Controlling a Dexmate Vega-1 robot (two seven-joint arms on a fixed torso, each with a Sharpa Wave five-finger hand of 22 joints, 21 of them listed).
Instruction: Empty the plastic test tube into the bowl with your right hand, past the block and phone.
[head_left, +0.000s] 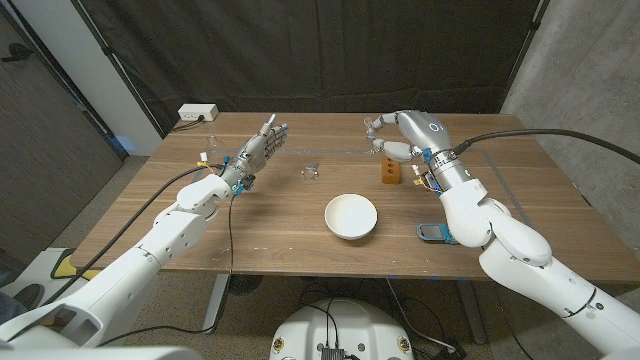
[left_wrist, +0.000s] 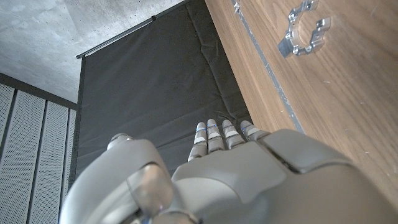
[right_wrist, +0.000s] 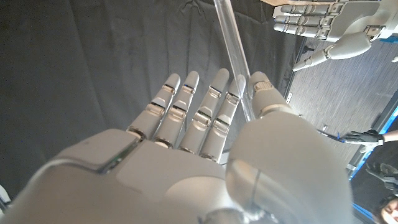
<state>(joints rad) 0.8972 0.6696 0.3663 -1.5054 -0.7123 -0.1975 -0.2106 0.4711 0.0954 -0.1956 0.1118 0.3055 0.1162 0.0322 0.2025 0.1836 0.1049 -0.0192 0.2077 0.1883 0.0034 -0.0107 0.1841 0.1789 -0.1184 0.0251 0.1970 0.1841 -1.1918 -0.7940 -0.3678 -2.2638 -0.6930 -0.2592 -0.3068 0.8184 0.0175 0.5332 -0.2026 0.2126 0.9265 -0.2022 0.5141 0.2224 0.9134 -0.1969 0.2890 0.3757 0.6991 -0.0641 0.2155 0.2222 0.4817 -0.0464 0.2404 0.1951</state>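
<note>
Pinching clear test tube (right_wrist: 233, 43), right hand (right_wrist: 205, 155) fingers nearly straight

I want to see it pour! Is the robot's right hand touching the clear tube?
Touching. In the right wrist view the right hand pinches the test tube between thumb and fingers.

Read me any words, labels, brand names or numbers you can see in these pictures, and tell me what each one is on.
None can be read.
Phone: screen too small to show any text.
Wooden block: no marking visible.
Bowl: plain white.
</note>
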